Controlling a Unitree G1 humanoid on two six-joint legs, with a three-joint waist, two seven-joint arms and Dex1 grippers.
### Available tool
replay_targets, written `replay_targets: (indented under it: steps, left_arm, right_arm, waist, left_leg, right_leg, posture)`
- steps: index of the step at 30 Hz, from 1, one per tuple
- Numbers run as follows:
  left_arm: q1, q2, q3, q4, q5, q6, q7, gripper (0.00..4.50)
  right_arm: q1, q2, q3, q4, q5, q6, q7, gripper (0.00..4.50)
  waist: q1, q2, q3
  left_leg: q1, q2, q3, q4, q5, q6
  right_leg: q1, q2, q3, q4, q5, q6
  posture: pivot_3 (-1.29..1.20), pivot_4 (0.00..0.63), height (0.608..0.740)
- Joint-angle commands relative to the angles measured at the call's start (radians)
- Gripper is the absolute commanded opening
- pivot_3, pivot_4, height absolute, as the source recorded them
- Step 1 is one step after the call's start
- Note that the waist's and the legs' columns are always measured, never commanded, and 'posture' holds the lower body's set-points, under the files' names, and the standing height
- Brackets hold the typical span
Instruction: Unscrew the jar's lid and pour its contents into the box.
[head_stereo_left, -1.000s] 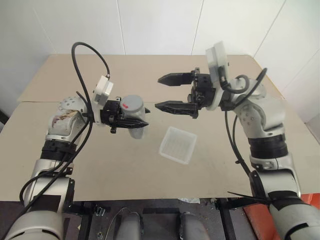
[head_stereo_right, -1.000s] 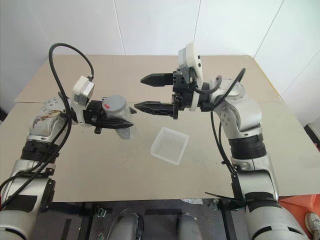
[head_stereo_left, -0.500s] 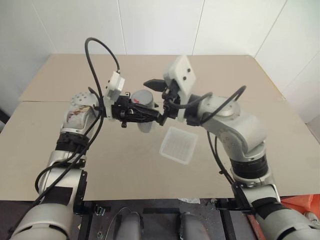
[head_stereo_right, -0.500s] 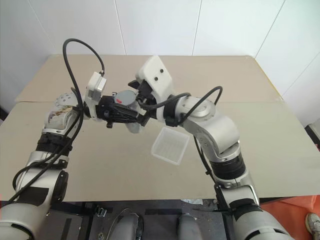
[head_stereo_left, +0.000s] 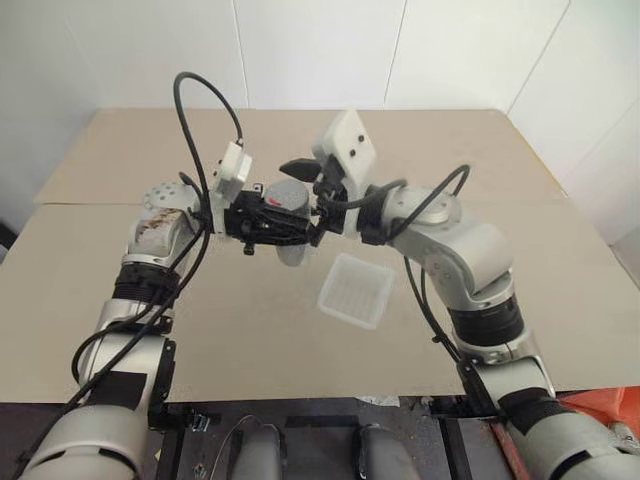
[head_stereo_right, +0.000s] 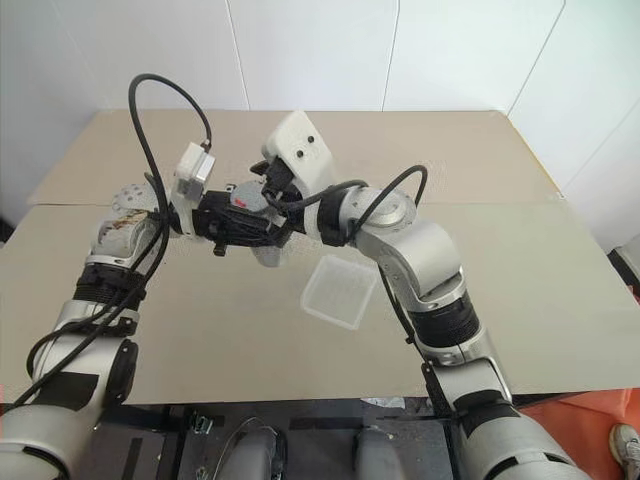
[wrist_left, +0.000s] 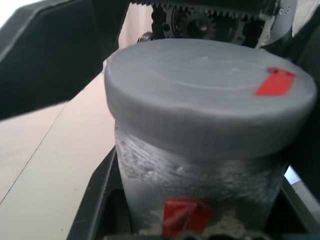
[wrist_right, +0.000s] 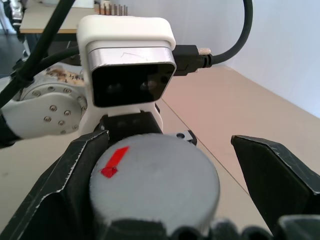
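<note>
From the head views, the left gripper (head_stereo_left: 290, 236) is clamped tight on the jar (head_stereo_left: 290, 250), held upright above the table (head_stereo_left: 200, 300), with the empty box (head_stereo_left: 356, 290) lying just beside and below it. The right gripper (head_stereo_left: 305, 190) stands spread wide around the lid (head_stereo_left: 287, 194).

In the left wrist view, the lid (wrist_left: 210, 107) sits capped on the jar (wrist_left: 200, 182).

In the right wrist view, the lid (wrist_right: 155, 185) lies between the two parted fingers (wrist_right: 75, 170), nearer one than the other.

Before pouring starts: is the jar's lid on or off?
On: the lid sits flush atop the jar.
</note>
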Motion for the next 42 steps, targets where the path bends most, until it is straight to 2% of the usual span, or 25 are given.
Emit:
replay_targets:
  steps: [1, 7, 18, 22, 31, 42]
  left_arm:
    - [0.023, 0.047, 0.025, -0.065, -0.034, 0.004, -0.028, 1.91]
    - [0.043, 0.065, 0.032, -0.092, -0.041, 0.015, -0.028, 1.91]
    - [0.036, 0.048, 0.038, -0.066, -0.016, 0.008, -0.021, 1.91]
    - [0.001, 0.006, 0.029, 0.001, 0.007, -0.021, -0.006, 1.91]
    - [-0.018, -0.028, 0.032, 0.030, 0.020, -0.042, -0.028, 1.91]
    - [0.013, -0.003, 0.037, -0.024, 0.009, -0.024, -0.028, 1.91]
  right_arm:
    - [0.027, -0.097, -0.119, 0.005, -0.019, -0.042, 0.015, 4.45]
    - [0.055, -0.187, -0.156, 0.017, 0.007, -0.071, 0.055, 4.45]
    - [0.111, -0.243, -0.201, -0.104, 0.105, -0.052, 0.159, 4.45]
    - [0.073, -0.180, -0.168, -0.193, 0.199, 0.001, 0.160, 4.45]
    - [-0.028, -0.056, -0.030, -0.081, 0.070, -0.001, 0.044, 4.45]
    - [-0.073, -0.005, -0.024, 0.094, 0.008, -0.066, 0.094, 4.45]
  waist:
    - [0.000, 0.000, 0.000]
    - [0.002, 0.000, 0.000]
    - [-0.001, 0.000, 0.000]
    - [0.005, 0.000, 0.000]
    - [0.003, 0.000, 0.000]
    - [0.002, 0.000, 0.000]
  left_leg:
    - [0.000, 0.000, 0.000, 0.000, 0.000, 0.000]
    - [0.000, 0.000, 0.000, 0.000, 0.000, 0.000]
    - [0.000, 0.000, 0.000, 0.000, 0.000, 0.000]
    - [0.000, 0.000, 0.000, 0.000, 0.000, 0.000]
    - [0.000, 0.000, 0.000, 0.000, 0.000, 0.000]
    - [0.000, 0.000, 0.000, 0.000, 0.000, 0.000]
  right_leg:
    - [0.000, 0.000, 0.000, 0.000, 0.000, 0.000]
    - [0.000, 0.000, 0.000, 0.000, 0.000, 0.000]
    - [0.000, 0.000, 0.000, 0.000, 0.000, 0.000]
    - [0.000, 0.000, 0.000, 0.000, 0.000, 0.000]
    - [0.000, 0.000, 0.000, 0.000, 0.000, 0.000]
    - [0.000, 0.000, 0.000, 0.000, 0.000, 0.000]
  posture:
    - [0.00, 0.150, 0.740]
    - [0.00, 0.150, 0.740]
    - [0.00, 0.150, 0.740]
    - [0.00, 0.150, 0.740]
    - [0.00, 0.150, 0.740]
    - [0.00, 0.150, 0.740]
